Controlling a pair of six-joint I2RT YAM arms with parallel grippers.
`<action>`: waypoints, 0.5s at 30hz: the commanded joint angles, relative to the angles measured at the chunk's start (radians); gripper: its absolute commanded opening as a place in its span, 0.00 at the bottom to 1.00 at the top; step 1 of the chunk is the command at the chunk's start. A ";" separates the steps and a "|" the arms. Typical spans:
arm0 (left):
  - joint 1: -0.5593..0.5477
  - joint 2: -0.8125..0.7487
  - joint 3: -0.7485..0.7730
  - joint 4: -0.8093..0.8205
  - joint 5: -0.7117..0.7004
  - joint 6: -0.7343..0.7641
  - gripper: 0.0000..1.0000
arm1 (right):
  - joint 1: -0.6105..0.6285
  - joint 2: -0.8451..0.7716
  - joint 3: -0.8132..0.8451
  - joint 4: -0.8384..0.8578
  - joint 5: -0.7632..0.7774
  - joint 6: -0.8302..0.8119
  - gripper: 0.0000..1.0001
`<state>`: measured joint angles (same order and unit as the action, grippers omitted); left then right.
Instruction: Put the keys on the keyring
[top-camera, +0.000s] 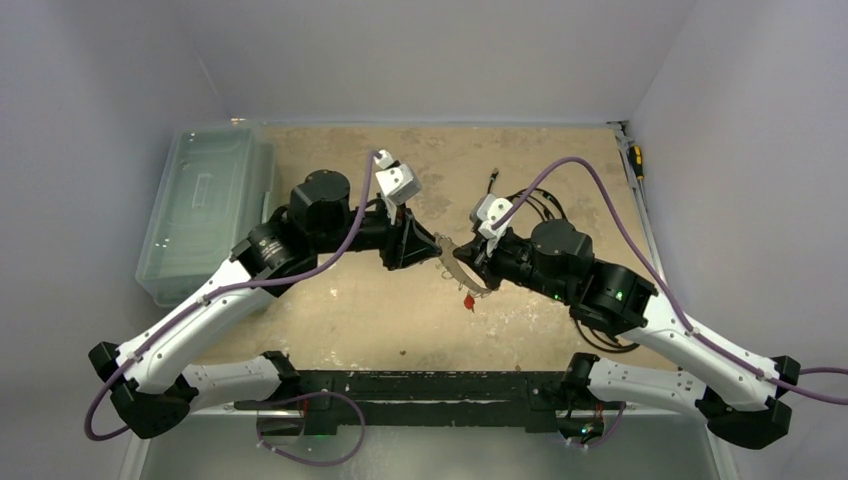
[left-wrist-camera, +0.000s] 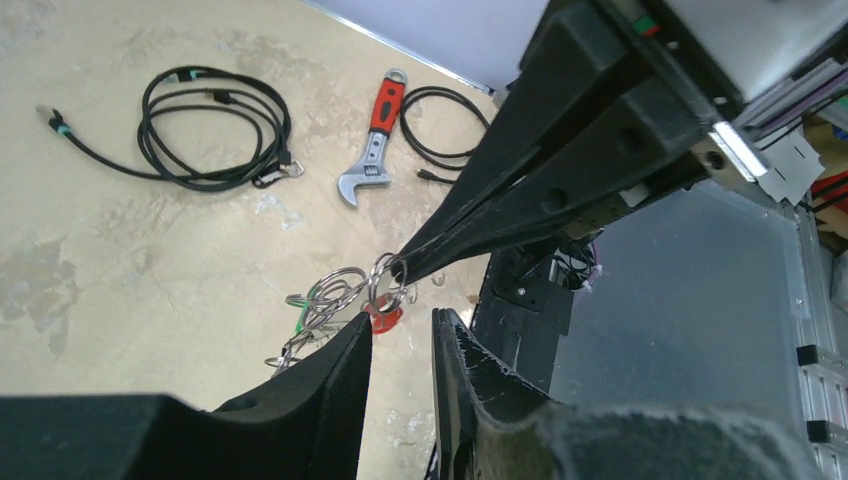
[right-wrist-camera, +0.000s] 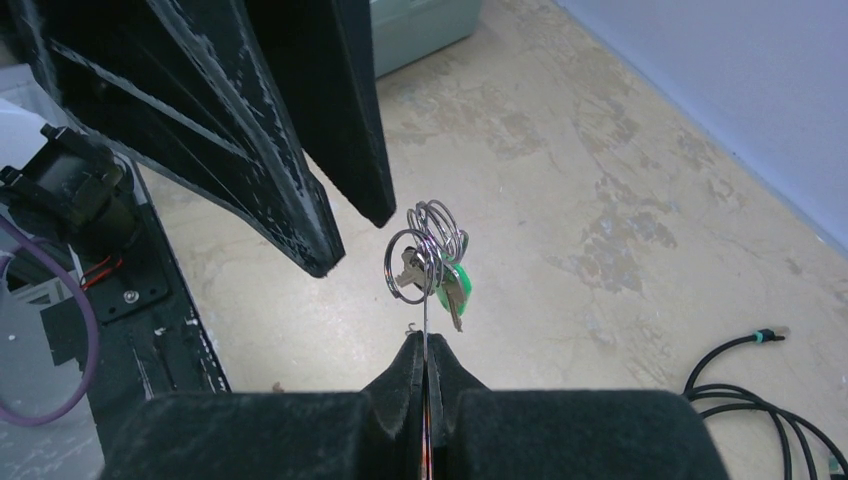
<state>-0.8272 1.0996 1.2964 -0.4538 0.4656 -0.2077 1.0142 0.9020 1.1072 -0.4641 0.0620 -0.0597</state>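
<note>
The keyring (top-camera: 455, 268) hangs in the air between the two grippers, a bunch of silver rings with keys on them. My right gripper (right-wrist-camera: 425, 342) is shut on a thin ring seen edge-on, and a green-headed key (right-wrist-camera: 457, 290) dangles just past its tips. In the left wrist view a red-headed key (left-wrist-camera: 385, 318) and a green one (left-wrist-camera: 300, 322) hang from the rings (left-wrist-camera: 335, 290). My left gripper (left-wrist-camera: 402, 318) is open with a narrow gap. Its tips sit right below the red key, and nothing is between the fingers.
A coiled black cable (left-wrist-camera: 215, 125), a red-handled wrench (left-wrist-camera: 372, 140) and a second thin cable (left-wrist-camera: 445, 125) lie on the table beyond the grippers. A clear plastic bin (top-camera: 205, 205) stands at the left edge. The two arms nearly touch over the middle.
</note>
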 joint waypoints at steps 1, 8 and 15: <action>0.000 0.000 -0.027 0.070 -0.040 -0.112 0.28 | 0.004 -0.023 0.049 0.037 0.007 0.020 0.00; 0.000 0.041 -0.030 0.091 -0.119 -0.269 0.28 | 0.004 0.000 0.059 0.018 0.023 0.048 0.00; 0.001 0.030 -0.045 0.115 -0.133 -0.310 0.28 | 0.004 -0.001 0.052 0.014 0.029 0.052 0.00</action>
<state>-0.8272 1.1469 1.2484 -0.3965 0.3706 -0.4652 1.0142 0.9115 1.1137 -0.4709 0.0879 -0.0185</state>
